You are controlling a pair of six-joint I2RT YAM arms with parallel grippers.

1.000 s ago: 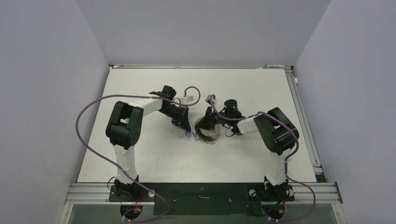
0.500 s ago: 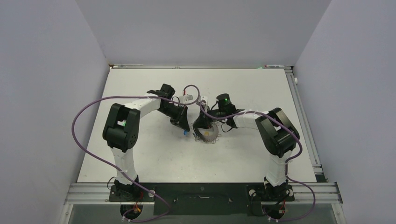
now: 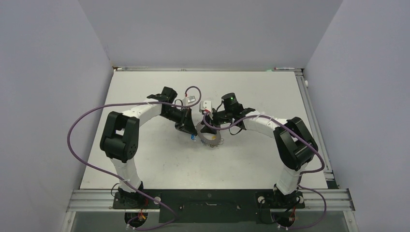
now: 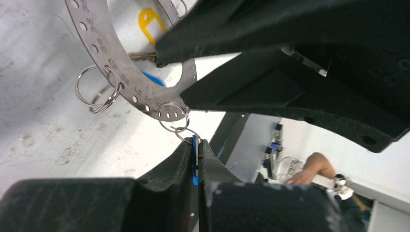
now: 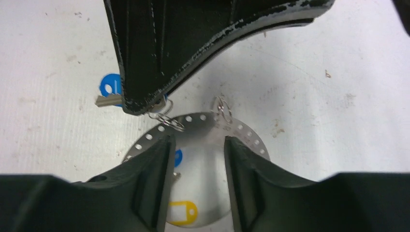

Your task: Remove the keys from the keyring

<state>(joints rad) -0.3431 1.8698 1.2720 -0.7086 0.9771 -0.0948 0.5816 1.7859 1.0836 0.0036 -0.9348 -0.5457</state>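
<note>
Left gripper clamped on the blue tag. Right gripper part-open, straddling the keyring, gripping nothing. I'd pin the keyring first, then work the tag off its split ring slowly.

The keyring is silver-grey, a flat band patterned with a row of small round holes. The small rings hooked through it are silver as well. A blue tag shows as a thin bright strip in the black left gripper. From the right wrist, a blue tag with a white mark, possibly the same one, lies by a silver key. A yellow tag has a pale window. The right gripper is black. The table is white, flecked with grey. The arms are white with black joints, the cables purple.
</note>
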